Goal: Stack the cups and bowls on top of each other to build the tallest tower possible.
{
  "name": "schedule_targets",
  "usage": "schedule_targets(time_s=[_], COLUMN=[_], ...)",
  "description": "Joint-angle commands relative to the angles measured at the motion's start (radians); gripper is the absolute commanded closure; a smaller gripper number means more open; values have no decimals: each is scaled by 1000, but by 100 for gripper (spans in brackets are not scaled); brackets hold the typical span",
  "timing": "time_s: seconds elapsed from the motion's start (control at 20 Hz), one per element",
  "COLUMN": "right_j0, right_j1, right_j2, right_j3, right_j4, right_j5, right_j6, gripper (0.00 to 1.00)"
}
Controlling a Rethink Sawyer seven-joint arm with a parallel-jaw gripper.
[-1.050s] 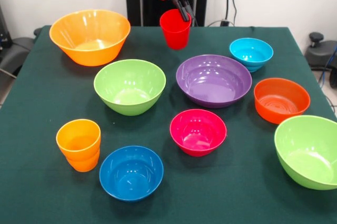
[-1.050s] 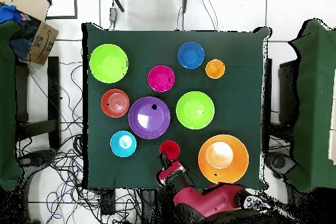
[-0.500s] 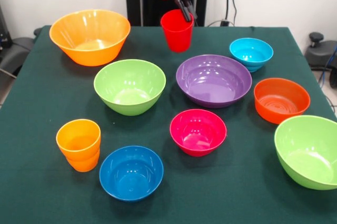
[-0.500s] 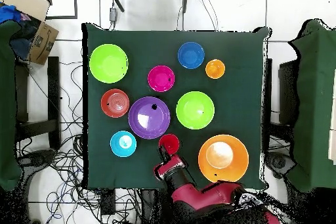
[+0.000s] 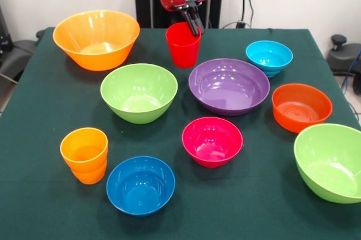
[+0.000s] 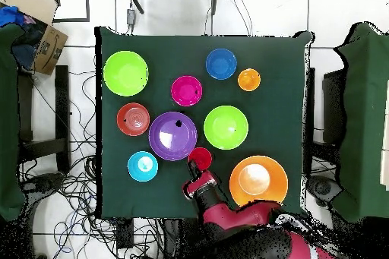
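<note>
Bowls counted: eight. One large yellow-orange bowl (image 5: 96, 39), two lime green bowls (image 5: 139, 92) (image 5: 329, 161), one purple bowl (image 5: 229, 86), one pink bowl (image 5: 212, 140), one orange bowl (image 5: 301, 106), one dark blue bowl (image 5: 140, 184), one light blue bowl (image 5: 269, 56).
Cups: one red cup (image 5: 183, 44); orange cups (image 5: 84, 154) nested, two layers seen, exact count unclear.

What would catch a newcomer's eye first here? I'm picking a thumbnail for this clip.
Probably the gripper holding the red cup by its rim at the table's far side, between the large yellow-orange bowl and the purple bowl. After that, the bright bowls spread open side up over the dark green table, with the orange cups nested at front left.
</note>
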Motion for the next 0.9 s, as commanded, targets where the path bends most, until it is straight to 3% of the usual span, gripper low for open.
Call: schedule_targets(time_s=[0.05, 0.3, 0.9], right_j0=[74, 112, 155], right_j1=[36, 8, 2], right_j2=[37, 36, 20], right_j3=[-176, -191, -219], right_j4=[60, 63, 82], right_j5=[38, 81, 82], right_j6=[34, 72, 104], gripper=[100, 100, 100])
